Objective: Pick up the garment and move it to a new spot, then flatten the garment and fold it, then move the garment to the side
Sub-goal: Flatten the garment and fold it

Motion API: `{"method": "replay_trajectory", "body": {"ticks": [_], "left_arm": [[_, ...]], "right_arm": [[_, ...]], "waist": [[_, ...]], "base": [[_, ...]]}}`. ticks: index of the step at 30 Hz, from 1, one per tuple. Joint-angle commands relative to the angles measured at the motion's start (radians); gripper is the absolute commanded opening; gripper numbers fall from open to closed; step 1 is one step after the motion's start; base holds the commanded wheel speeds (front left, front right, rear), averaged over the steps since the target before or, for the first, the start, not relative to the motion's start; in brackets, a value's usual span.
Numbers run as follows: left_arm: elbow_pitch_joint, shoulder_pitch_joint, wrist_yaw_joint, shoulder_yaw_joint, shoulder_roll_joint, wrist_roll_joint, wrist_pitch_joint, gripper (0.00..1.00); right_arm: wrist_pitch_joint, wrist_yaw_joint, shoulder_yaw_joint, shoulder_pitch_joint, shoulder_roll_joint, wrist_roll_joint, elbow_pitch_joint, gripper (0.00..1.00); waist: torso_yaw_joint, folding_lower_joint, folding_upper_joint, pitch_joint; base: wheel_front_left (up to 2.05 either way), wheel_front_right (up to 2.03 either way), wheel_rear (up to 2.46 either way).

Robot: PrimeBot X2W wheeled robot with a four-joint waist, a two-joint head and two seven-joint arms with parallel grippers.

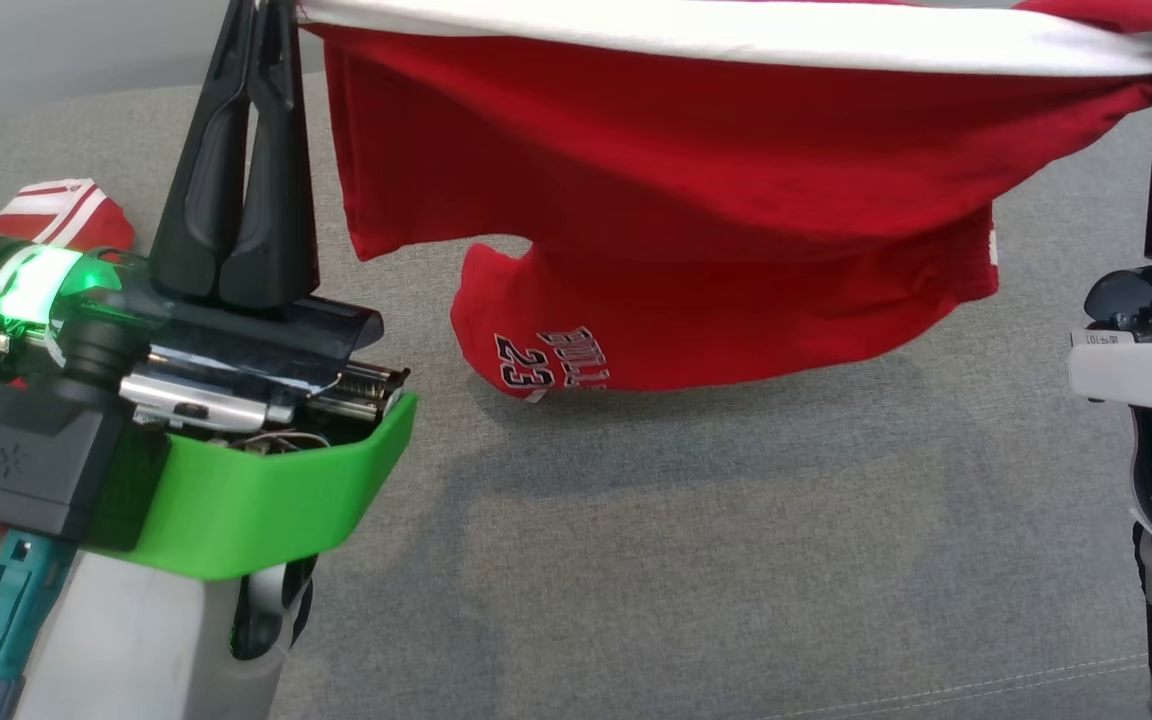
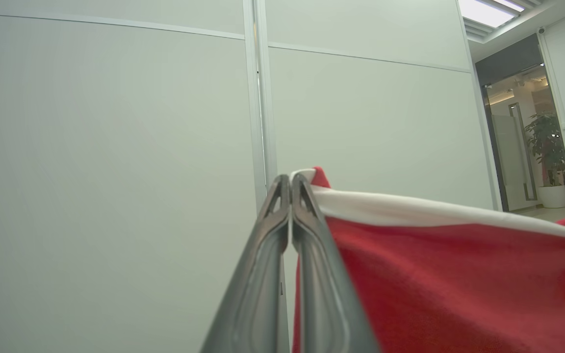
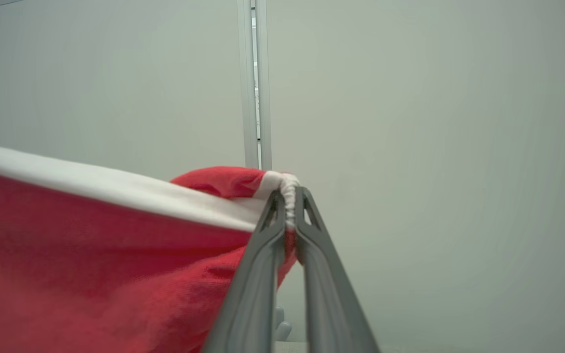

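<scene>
Left claw (image 2: pixel 291 180) on garment (image 2: pixel 459 289), doorway (image 2: pixel 520 142) beyond

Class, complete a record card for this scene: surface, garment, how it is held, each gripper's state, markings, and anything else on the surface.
Surface: grey woven fabric surface
Garment: red cloth garment with a white band along its top edge
Held: stretched in the air between both grippers
Left gripper: shut on one end of the band
Right gripper: shut on the bunched other end
Markings: number 23 and lettering near the lower hem
Also present: red-and-white striped cloth item at the left
</scene>
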Motion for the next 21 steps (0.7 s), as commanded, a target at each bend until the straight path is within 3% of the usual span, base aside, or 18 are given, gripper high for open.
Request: {"method": "replay_trajectory", "body": {"ticks": [1,12,21], "left_arm": [[-0.013,-0.011,0.009,0.002,0.005,0.005,0.009,0.00],[-0.023,-0.037,0.007,0.005,0.015,-0.002,0.030,0.00],[0.144,-0.272,-0.083,0.012,0.009,-0.048,0.006,0.00]], "right_arm": [[0.016,-0.001,-0.009,0.023,0.008,-0.012,-0.017,0.00],[0.068,-0.001,-0.022,0.003,0.026,0.007,-0.020,0.00],[0.054,-0.001,0.000,-0.236,-0.020,0.063,0.149,0.00]], "waist": [[-0.008,0.0000,0.0000,-0.007],[-0.010,0.0000,0.0000,0.024],[0.000,0.0000,0.0000,0.116]], "base": [[0.00,0.00,0.00],[0.00,0.00,0.00],[0.00,0.00,0.00]]}}
